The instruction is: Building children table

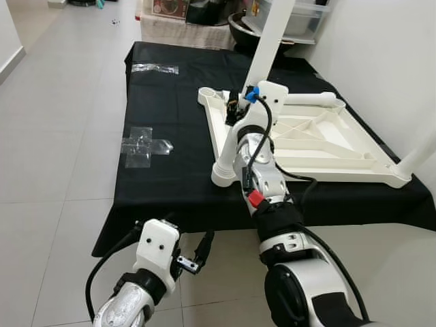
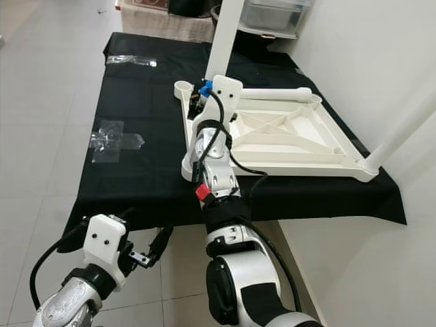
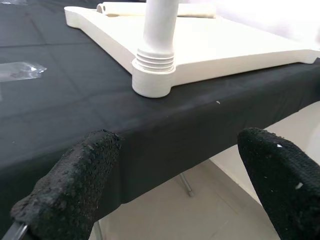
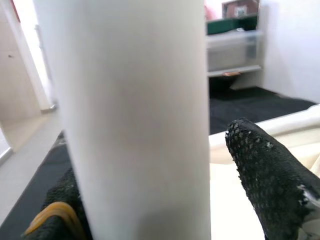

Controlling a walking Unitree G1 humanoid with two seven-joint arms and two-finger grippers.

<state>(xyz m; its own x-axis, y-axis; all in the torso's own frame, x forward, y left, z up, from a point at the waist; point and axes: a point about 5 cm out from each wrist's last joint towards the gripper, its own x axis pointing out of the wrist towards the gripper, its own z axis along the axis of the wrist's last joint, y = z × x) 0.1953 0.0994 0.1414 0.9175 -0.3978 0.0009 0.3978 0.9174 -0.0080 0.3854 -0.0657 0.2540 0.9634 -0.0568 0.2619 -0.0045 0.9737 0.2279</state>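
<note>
**Right gripper around a leg, upturned children's table on the black cloth**

The white children's tabletop (image 1: 320, 146) lies upside down on a surface draped in black cloth (image 1: 170, 177), its ribbed underside facing up and its nearest corner close to the cloth's front edge. A loose white leg (image 1: 310, 99) lies flat across its far side. At the near left corner a leg stands in its socket (image 3: 153, 80) — the left wrist view shows the threaded collar sitting just above the round boss. Another leg (image 1: 417, 158) rises slanting from the near right corner.

The right gripper (image 1: 240, 103) is reached out over the near left corner, partway up its leg. In its wrist view the white tube (image 4: 130, 120) sits between the two black fingers (image 4: 265, 175); they are open around it, with a gap between the tube and the right-hand finger.

The left gripper (image 1: 194, 257) hangs low in front of the cloth's edge, above the tiled floor (image 1: 54, 136), its fingers (image 3: 75, 185) spread wide and holding nothing.

Two pieces of clear plastic wrapping lie on the cloth — one (image 1: 144, 145) near the left edge, another (image 1: 155, 68) further back. Storage boxes (image 1: 300, 17) stand beyond the far end.
</note>
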